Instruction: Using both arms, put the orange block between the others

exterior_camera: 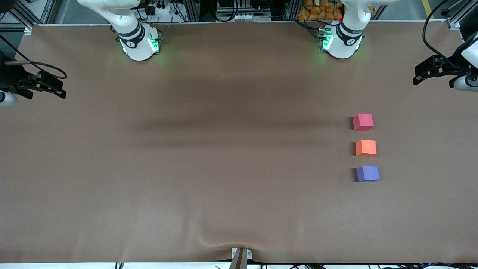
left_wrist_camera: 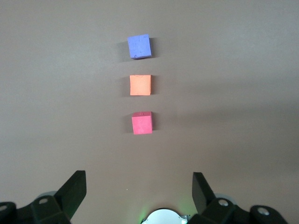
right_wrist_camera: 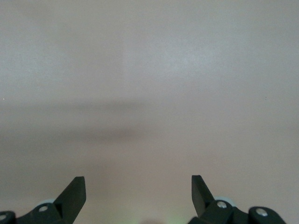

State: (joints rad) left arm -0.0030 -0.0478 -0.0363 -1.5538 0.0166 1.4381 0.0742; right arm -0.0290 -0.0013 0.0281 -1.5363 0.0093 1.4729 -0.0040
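Three small foam cubes stand in a row toward the left arm's end of the table. The orange block [exterior_camera: 366,148] [left_wrist_camera: 140,85] sits between the others, apart from both. The red-pink cube [exterior_camera: 363,122] [left_wrist_camera: 142,123] is farther from the front camera and the purple cube [exterior_camera: 368,173] [left_wrist_camera: 139,46] nearer. My left gripper [exterior_camera: 415,76] [left_wrist_camera: 138,179] hangs open and empty over the table's edge at that end, well away from the cubes. My right gripper [exterior_camera: 64,86] [right_wrist_camera: 138,179] hangs open and empty over the table's edge at the right arm's end, with only bare cover in its wrist view.
A brown cover [exterior_camera: 224,157] spans the table, with a wrinkle by a small bracket [exterior_camera: 241,256] at its near edge. The two white arm bases [exterior_camera: 140,45] [exterior_camera: 341,43] stand along the farthest edge.
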